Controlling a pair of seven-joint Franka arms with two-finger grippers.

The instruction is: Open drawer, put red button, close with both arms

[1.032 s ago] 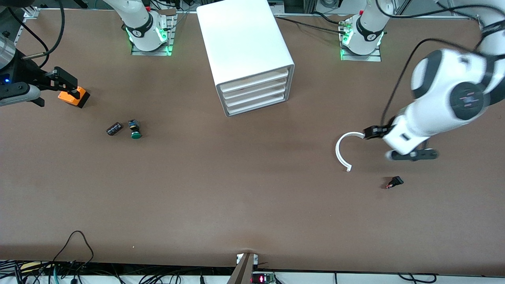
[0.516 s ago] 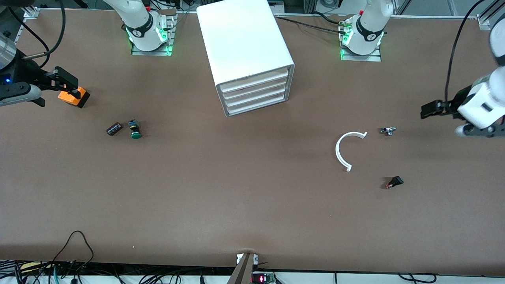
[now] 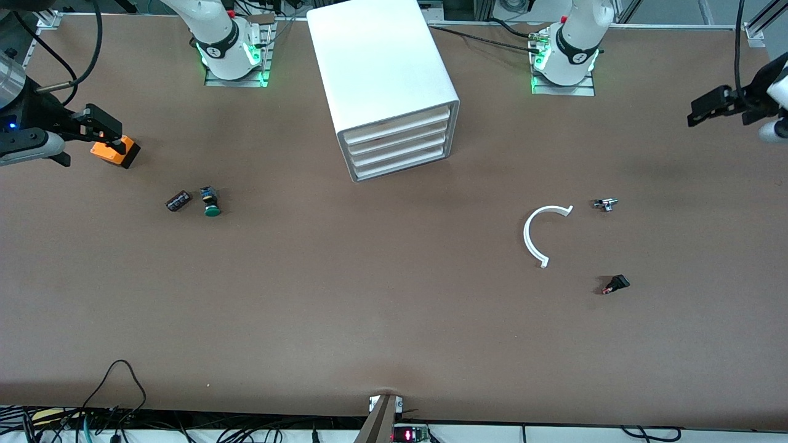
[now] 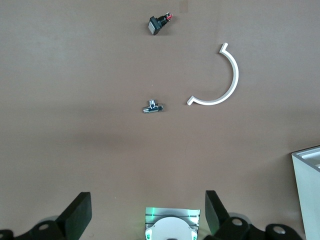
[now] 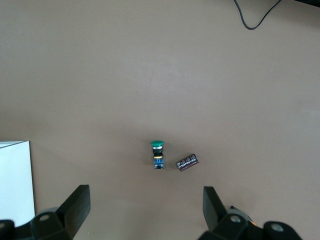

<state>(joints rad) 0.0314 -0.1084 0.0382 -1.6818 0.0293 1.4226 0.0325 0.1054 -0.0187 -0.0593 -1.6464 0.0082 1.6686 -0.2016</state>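
Note:
The white four-drawer cabinet (image 3: 381, 74) stands between the two arm bases, and all its drawers are shut, including the second drawer from the top (image 3: 399, 136). No red button shows in any view. My left gripper (image 3: 703, 111) is open and empty, up in the air over the left arm's end of the table; it also shows in the left wrist view (image 4: 147, 212). My right gripper (image 3: 103, 130) is open and empty over an orange box (image 3: 117, 151) at the right arm's end; it also shows in the right wrist view (image 5: 145, 207).
A green-capped button (image 3: 211, 203) (image 5: 157, 154) and a dark cylinder (image 3: 178, 200) lie toward the right arm's end. A white arc (image 3: 537, 235), a small metal part (image 3: 606, 203) and a small black part with a red tip (image 3: 615, 284) lie toward the left arm's end.
My left arm has swung away from over the white arc toward its end of the table, uncovering the small metal part. The right arm has not moved.

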